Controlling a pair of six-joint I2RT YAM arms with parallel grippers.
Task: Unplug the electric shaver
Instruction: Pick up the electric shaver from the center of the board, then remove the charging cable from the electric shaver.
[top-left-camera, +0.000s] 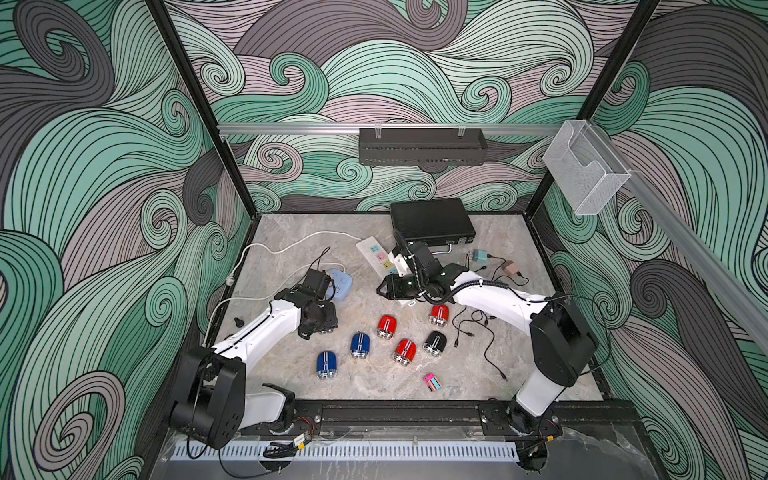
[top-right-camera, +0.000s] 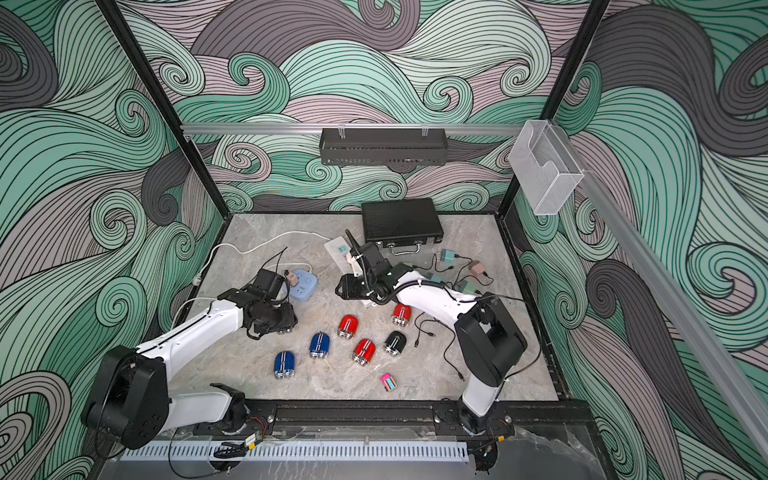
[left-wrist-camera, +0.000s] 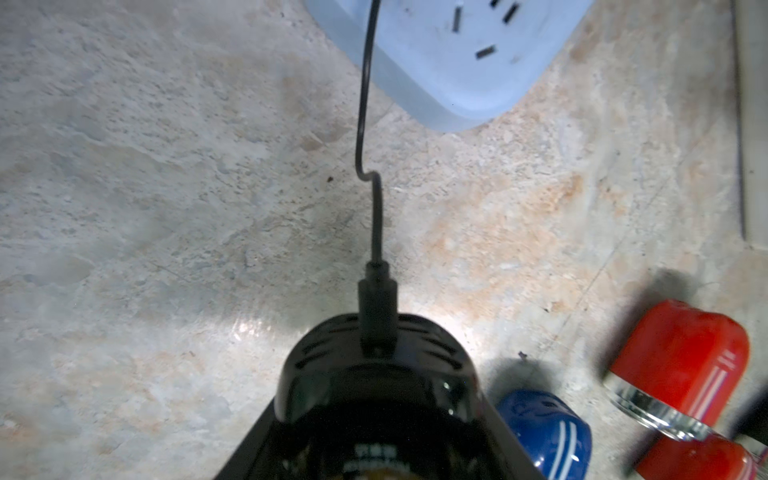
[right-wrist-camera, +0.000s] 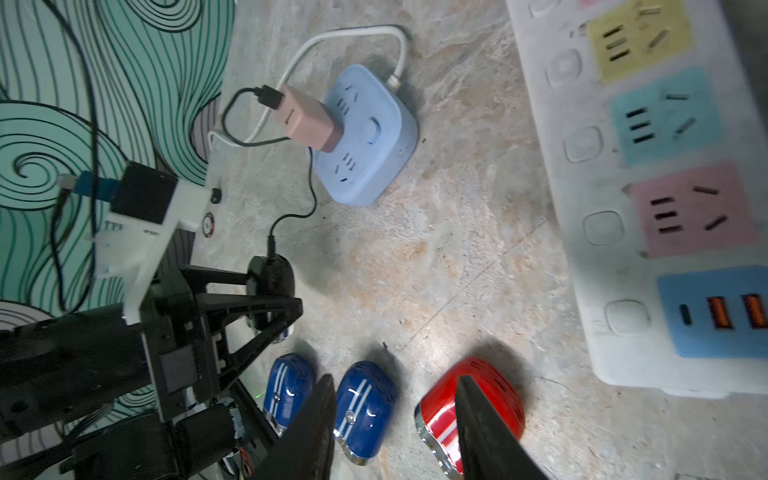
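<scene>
Now: marbled worktop (top-left-camera: 374, 386) inside wave-patterned walls (top-left-camera: 415, 62).
Left pincer (right-wrist-camera: 272, 291) grips the black shaver (left-wrist-camera: 374, 374), cable (left-wrist-camera: 365, 124) running ahead to the blue socket cube (right-wrist-camera: 365, 137); right pincer (right-wrist-camera: 395, 380) parted, empty, beside loose shavers (top-left-camera: 386, 326).

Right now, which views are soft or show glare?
Left wrist view: the black shaver is dark and soft, with a glare patch on the table beside it. Right wrist view: the white power strip is blurred, the right tool out of focus. Both top views: sharp, evenly lit.
</scene>
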